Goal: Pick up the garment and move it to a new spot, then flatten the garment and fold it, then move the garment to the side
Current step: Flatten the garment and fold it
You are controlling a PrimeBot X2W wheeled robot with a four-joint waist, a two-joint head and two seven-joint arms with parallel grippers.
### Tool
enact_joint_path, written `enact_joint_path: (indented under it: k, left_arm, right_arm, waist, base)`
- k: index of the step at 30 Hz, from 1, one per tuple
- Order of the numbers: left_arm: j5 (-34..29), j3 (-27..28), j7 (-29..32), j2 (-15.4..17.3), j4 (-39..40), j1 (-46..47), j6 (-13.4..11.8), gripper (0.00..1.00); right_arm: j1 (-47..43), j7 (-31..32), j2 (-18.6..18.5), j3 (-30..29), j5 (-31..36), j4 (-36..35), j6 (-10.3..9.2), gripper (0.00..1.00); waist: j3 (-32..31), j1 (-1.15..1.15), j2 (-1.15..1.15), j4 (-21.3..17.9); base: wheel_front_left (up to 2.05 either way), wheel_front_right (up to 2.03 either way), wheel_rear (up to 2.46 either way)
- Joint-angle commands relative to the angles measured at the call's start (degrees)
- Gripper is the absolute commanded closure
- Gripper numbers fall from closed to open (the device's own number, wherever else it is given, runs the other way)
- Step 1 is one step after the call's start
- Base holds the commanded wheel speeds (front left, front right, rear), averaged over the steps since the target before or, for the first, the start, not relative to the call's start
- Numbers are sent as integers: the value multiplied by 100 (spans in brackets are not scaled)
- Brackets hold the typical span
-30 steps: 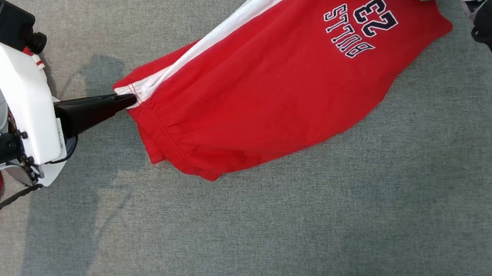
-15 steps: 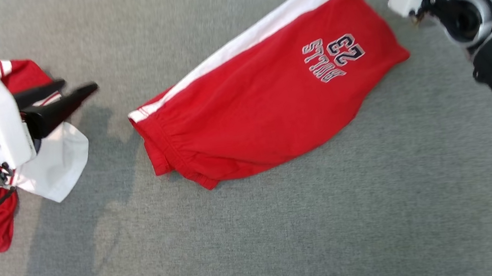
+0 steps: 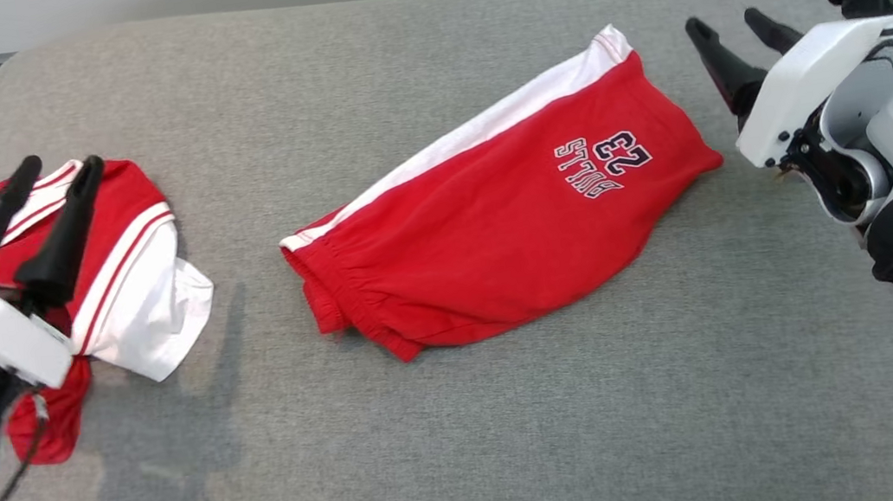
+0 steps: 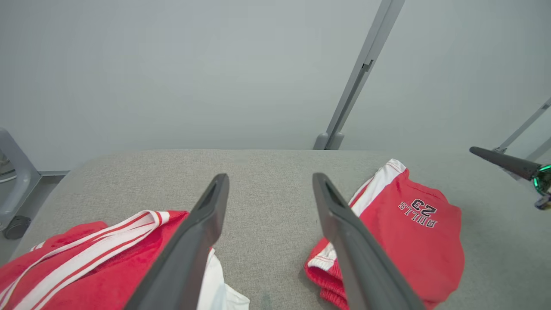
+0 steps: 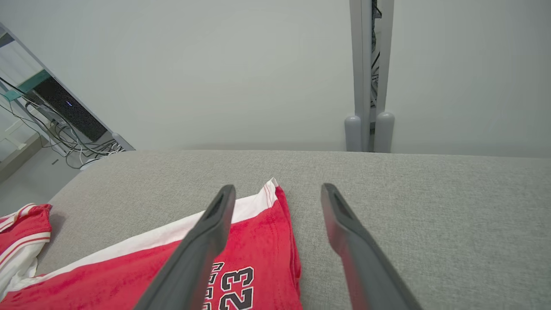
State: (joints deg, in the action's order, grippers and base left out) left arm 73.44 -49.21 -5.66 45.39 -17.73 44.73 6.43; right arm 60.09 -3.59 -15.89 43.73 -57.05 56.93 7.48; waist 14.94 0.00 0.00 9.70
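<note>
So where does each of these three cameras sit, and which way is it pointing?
Head view: on the robot's head, looking forward and down at the grey fabric-covered table and folded red shorts with a white stripe; the open left gripper and open right gripper show.
Left wrist view: on the left wrist, facing along that gripper's fingers toward the pale wall.
Right wrist view: on the right wrist, along its fingers over the shorts' printed end.
Shared: both wrist views show the shorts and the crumpled red-and-white garment.
</note>
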Motion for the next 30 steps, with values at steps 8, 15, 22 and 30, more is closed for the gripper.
enact_joint_path:
  k: [8, 15, 22, 30]
  left_arm:
    - [-268, 242, -901, -365, 703, -973, -464, 0]
    - [-705, 1009, -953, -994, 1090, -1930, -510, 0]
    - [-1131, 1396, -957, -1607, 1273, -2522, -275, 0]
    - [-1372, 1484, -958, -1859, 1164, -2622, -134, 0]
  right_arm:
    - [31, 193, -41, 132, -133, 617, 3, 0]
    - [306, 982, -71, 128, -308, 1175, 3, 0]
    - [869, 2082, -233, 140, -283, 1618, 3, 0]
    - [643, 3042, -183, -69, -321, 1723, 2, 0]
  waist:
    - [161, 0, 0, 459]
    - [375, 0, 0, 771]
    - [652, 0, 0, 1061]
    - [693, 0, 0, 1173]
  base:
    - [0, 0, 0]
    - [0, 0, 0]
    - [0, 0, 0]
    - [0, 0, 0]
